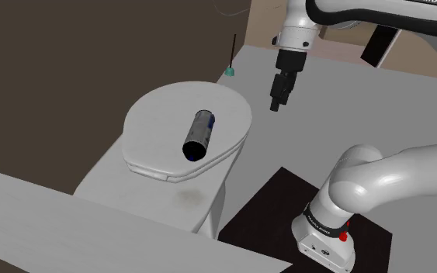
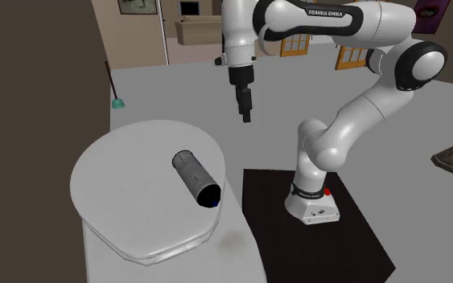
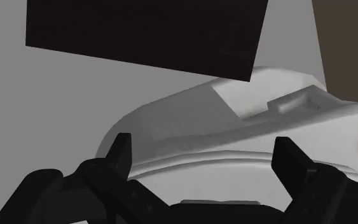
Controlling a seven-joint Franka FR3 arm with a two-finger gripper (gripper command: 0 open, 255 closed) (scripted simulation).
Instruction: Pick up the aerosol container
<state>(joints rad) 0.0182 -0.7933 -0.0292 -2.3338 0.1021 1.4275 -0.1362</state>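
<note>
Gripper (image 1: 277, 105): fingers wide apart, empty, hanging clear of the toilet lid (image 1: 156, 116).
Risk: aerosol can (image 1: 199, 134) lies on its side; a glancing touch could roll it off.

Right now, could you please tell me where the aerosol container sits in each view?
Shoulder view: aerosol container lying on the toilet lid, picture's middle.
Second exterior view: on the lid, left of centre.
Wrist view: the toilet's white edge beyond the open pincer.
Shared landmark: the dark mat beside the toilet.
</note>
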